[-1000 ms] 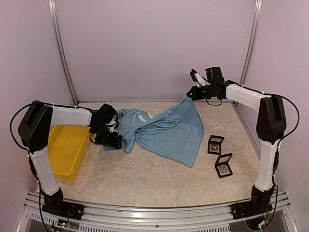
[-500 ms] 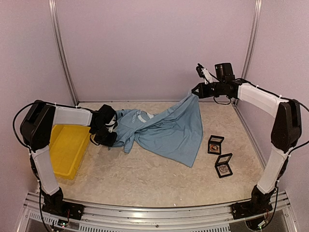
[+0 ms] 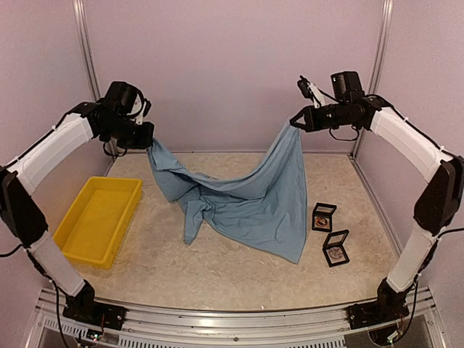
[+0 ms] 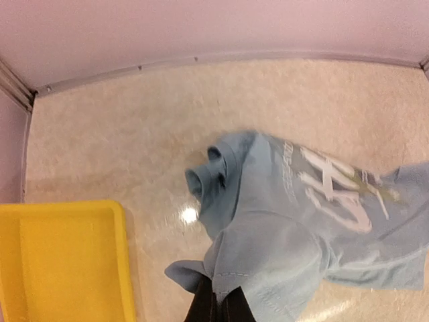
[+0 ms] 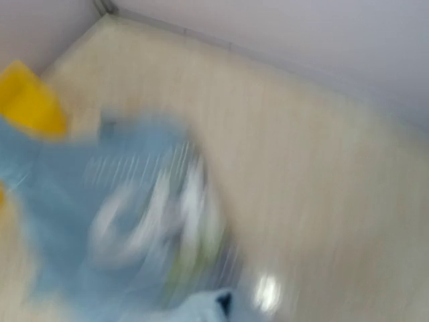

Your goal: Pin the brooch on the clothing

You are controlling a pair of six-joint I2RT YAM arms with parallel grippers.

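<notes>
- We count one light blue T-shirt [image 3: 246,203].
- We count one yellow tray [image 3: 98,217].
- We count two small black boxes: the farther box [image 3: 324,217] and the nearer box [image 3: 336,248].
- We count two pincers: the left pincer [image 3: 147,138] and the right pincer [image 3: 296,120].

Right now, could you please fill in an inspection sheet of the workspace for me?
Surface: speckled beige table, no spill seen.
Job's things: light blue T-shirt hangs between both tools, its middle sagging onto the table; far black case and near black case lie right of it, contents too small to tell.
Clutter: yellow bin at the left, nothing seen inside.
Tools: left tool and right tool both shut on the T-shirt, raised.
Cables: black cable loops under the right wrist; nothing seen snagged.
Surroundings: lilac walls, metal posts at the rear corners.
</notes>
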